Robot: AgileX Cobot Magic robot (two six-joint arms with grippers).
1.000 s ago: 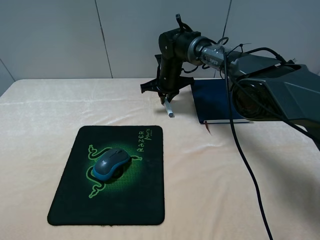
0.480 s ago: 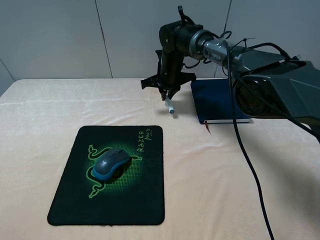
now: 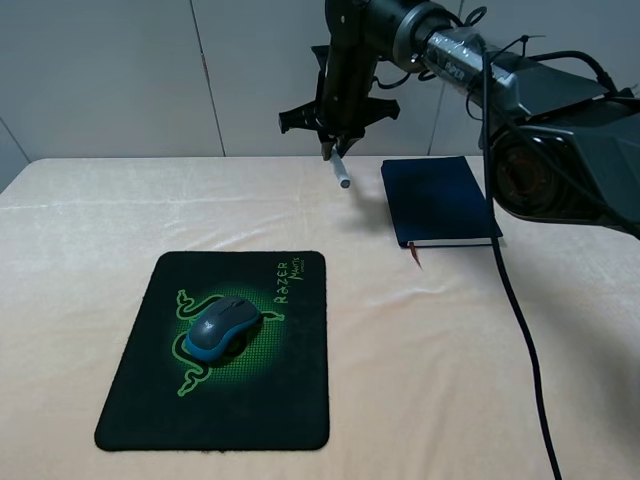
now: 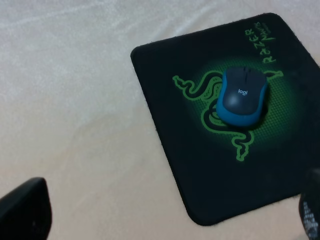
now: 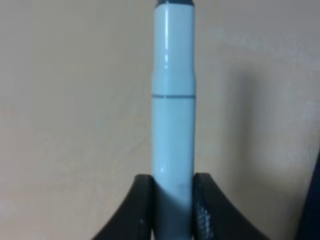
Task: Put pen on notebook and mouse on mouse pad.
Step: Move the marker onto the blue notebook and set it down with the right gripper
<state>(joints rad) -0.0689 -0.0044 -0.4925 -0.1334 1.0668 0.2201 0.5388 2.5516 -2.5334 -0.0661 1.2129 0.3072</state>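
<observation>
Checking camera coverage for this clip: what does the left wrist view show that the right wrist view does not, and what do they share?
Only the left wrist view shows the mouse sitting on the mouse pad, well apart from any gripper. Only the right wrist view shows the pen clamped between the right gripper fingers, hanging over bare tabletop. Both share only the cream table covering; neither clearly shows the notebook.

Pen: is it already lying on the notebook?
No, the pen hangs in the air, clamped in the right gripper, off to one side of the notebook.
</observation>
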